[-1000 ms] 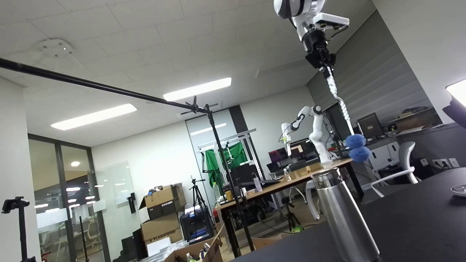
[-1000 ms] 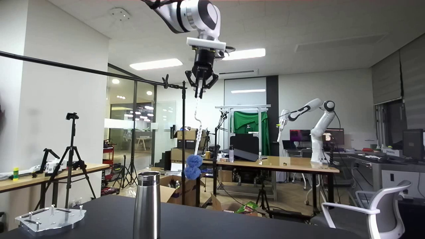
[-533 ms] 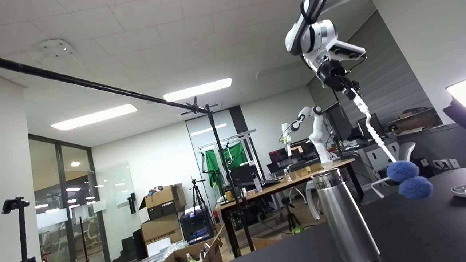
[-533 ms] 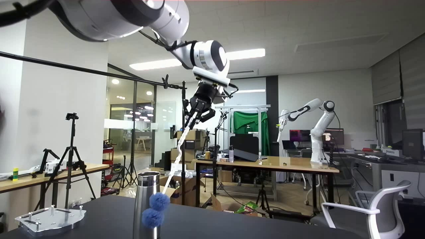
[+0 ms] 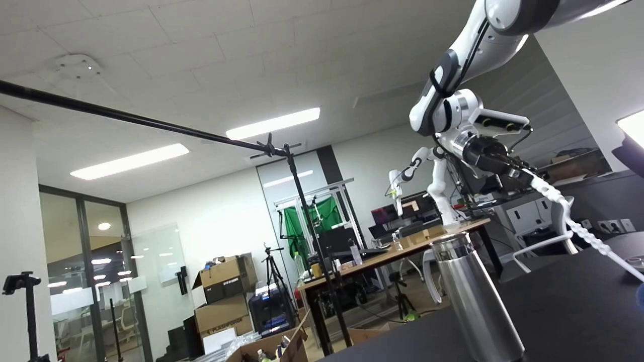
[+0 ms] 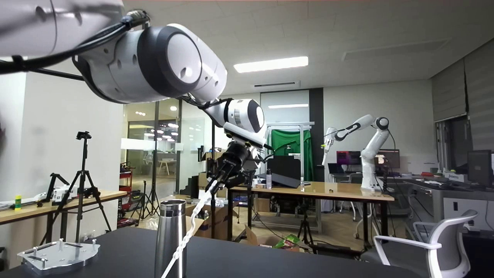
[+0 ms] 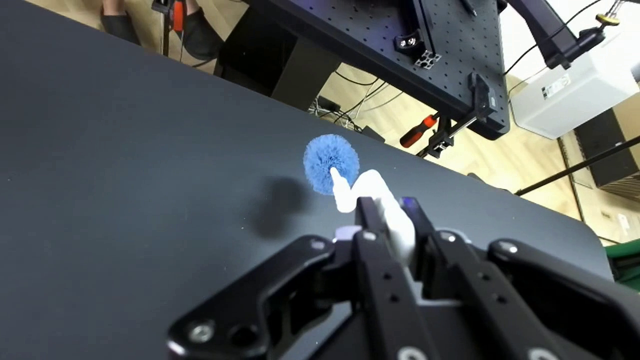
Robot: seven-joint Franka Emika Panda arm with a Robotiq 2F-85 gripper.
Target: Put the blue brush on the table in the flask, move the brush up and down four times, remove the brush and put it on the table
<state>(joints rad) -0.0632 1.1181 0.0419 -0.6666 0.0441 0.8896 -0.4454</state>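
Note:
My gripper [image 7: 389, 206] is shut on the white stem of the blue brush [image 7: 320, 155], which points forward past the fingertips. The brush's stem [image 5: 578, 229] slants down over the dark table [image 5: 563, 311]; its blue head is cut off by the right edge there. In an exterior view the stem [image 6: 186, 240] crosses in front of the flask [image 6: 166, 231], and the head is out of frame. A shadow on the table [image 7: 150, 165] lies apart from the blue head, so the head hangs above the surface. The steel flask [image 5: 475, 301] stands upright, away from the gripper [image 5: 524, 176].
A silver plate with metal posts [image 6: 58, 255] lies on the table at the left. Past the table edge are a perforated black bench [image 7: 350, 30] and someone's feet [image 7: 200, 37]. A grey chair [image 6: 447, 247] stands at the right, and another white arm [image 6: 370, 154] is in the background.
The arm has come down, with the gripper tilting further and the brush swinging lower. In an exterior view the blue head has dropped out past the bottom edge. The flask has stayed put.

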